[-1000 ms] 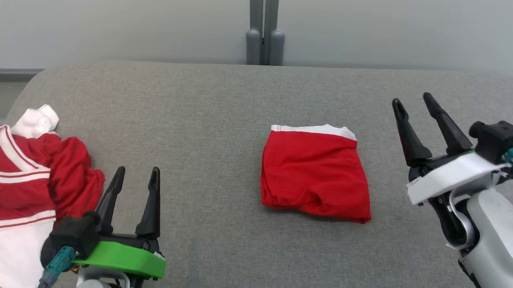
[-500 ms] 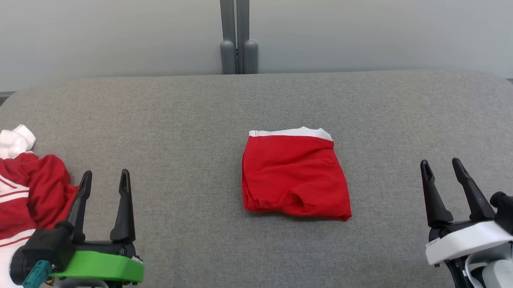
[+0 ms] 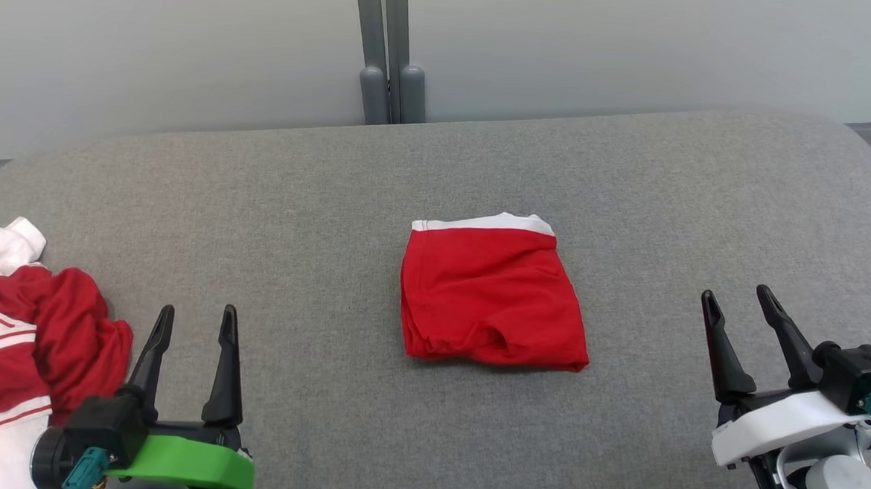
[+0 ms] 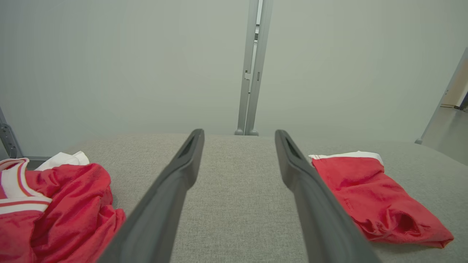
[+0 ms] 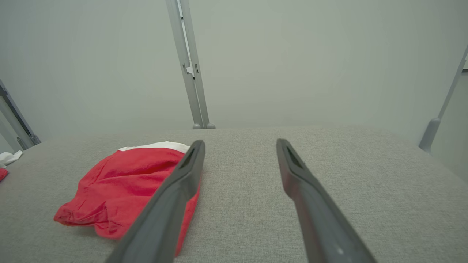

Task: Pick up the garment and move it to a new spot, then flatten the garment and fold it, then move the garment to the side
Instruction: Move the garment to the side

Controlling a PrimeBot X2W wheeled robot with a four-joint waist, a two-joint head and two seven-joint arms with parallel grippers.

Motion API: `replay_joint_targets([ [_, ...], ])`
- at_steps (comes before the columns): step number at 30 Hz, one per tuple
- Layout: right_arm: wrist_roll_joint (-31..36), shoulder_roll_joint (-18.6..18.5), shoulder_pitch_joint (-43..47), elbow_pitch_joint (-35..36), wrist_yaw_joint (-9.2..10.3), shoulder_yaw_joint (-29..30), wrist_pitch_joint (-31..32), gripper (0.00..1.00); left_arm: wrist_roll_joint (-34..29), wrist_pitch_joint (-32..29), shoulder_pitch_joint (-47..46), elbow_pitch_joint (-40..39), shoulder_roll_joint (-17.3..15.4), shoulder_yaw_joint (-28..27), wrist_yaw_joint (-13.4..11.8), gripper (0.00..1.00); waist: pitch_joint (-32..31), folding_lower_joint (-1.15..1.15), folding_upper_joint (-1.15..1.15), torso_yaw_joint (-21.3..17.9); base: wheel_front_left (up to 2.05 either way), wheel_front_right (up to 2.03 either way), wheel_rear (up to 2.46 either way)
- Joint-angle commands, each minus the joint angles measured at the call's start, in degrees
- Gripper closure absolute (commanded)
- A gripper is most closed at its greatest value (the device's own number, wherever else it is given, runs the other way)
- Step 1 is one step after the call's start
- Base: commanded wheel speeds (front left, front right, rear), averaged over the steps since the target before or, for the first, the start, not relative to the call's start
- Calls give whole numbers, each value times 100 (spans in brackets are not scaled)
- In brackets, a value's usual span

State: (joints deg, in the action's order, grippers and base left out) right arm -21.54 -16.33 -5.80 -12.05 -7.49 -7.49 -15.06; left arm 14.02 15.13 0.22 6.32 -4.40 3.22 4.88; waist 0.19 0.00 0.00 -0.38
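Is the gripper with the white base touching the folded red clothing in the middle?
Apart. The head view shows a wide stretch of bare grey cushion between the right gripper and the folded red garment.

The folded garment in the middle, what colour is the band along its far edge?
White, on the red folded garment; the band shows best in the head view.

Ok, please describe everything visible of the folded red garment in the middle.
The folded red garment is soft, knit-looking cloth, folded to a rough rectangle, with a white band along its far edge and stacked layers showing at its left edge. It lies flat, slightly rumpled, in the middle of the grey cushioned surface. Nothing else touches it.
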Motion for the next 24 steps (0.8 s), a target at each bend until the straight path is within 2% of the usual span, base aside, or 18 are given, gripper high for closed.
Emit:
replay_joint_targets([
  [1, -27, 20, -48, -31, 0, 10, -14, 0, -36, 2, -42, 38, 9, -19, 24, 0, 4, 0, 0, 3, 0, 0, 0],
  [10, -80, 58, -213, -185, 0, -43, 17, 0, -40, 2, -165, 162, 54, -16, 90, 0, 85, 0, 0, 39, 0, 0, 0],
  [13, -146, 32, -410, -239, -1, -166, 194, 0, -17, 2, -232, 156, 66, 4, 115, 0, 189, 0, 0, 104, 0, 0, 0],
  [19, -428, -183, -1192, -525, -1, -605, 1176, 0, -2, 2, -411, 128, 93, 119, 155, 0, 459, 0, 0, 427, 0, 0, 0],
  [24, -658, -308, -1950, -1073, 0, -1045, 2020, 0, 73, 2, -529, 234, 120, 231, 166, 0, 643, 0, 0, 677, 0, 0, 0],
])
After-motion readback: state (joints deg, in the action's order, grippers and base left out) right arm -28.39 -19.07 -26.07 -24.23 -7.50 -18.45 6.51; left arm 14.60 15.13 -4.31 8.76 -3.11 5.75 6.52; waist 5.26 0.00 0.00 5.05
